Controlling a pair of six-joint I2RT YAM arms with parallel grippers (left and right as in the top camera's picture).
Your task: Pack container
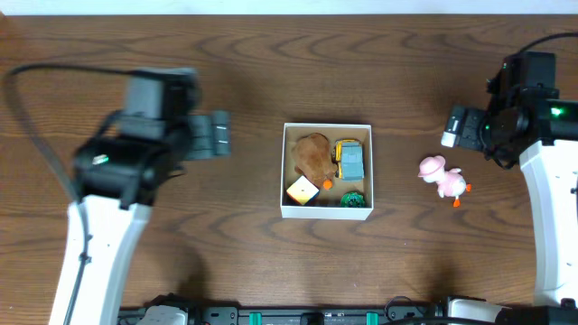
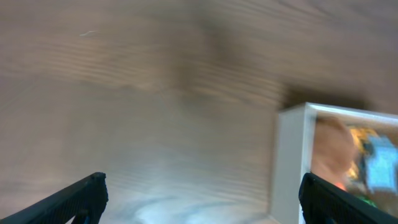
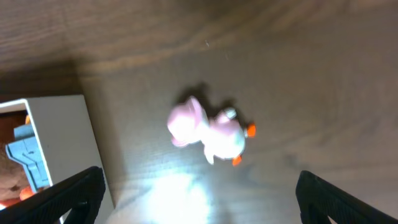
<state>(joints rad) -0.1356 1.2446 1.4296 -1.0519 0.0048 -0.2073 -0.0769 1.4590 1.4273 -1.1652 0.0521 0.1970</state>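
The dark wood-grain tabletop (image 1: 271, 72) is carrying everything in view. The left arm (image 1: 108, 181) is reaching in from the near left edge and is showing blurred in the overhead view, while the right arm (image 1: 551, 208) is standing along the right edge. The container (image 1: 325, 213), a square white-walled box with a tan inside, is sitting at the middle of the tabletop, between the two arms. The left gripper (image 1: 219, 134) is hanging to the left of the container and apart from it, with its fingers (image 2: 81, 196) spread wide, holding nothing and touching nothing; in the left wrist view the container's white wall is showing near the right-hand finger. The right gripper (image 3: 199, 180) is hanging right of the container, its fingers also standing wide apart and empty. A pink duck toy (image 3: 208, 130) with orange feet is lying on the tabletop just right of the container, ahead of the right gripper and not touching it. Inside the container a brown toy (image 1: 312, 155) is lying at the upper left, a yellow and blue-grey vehicle toy (image 1: 349, 160) is resting beside it at the upper right, a yellow block (image 1: 302, 190) is sitting at the lower left, and a small green toy (image 1: 353, 198) is lying in the lower right corner.
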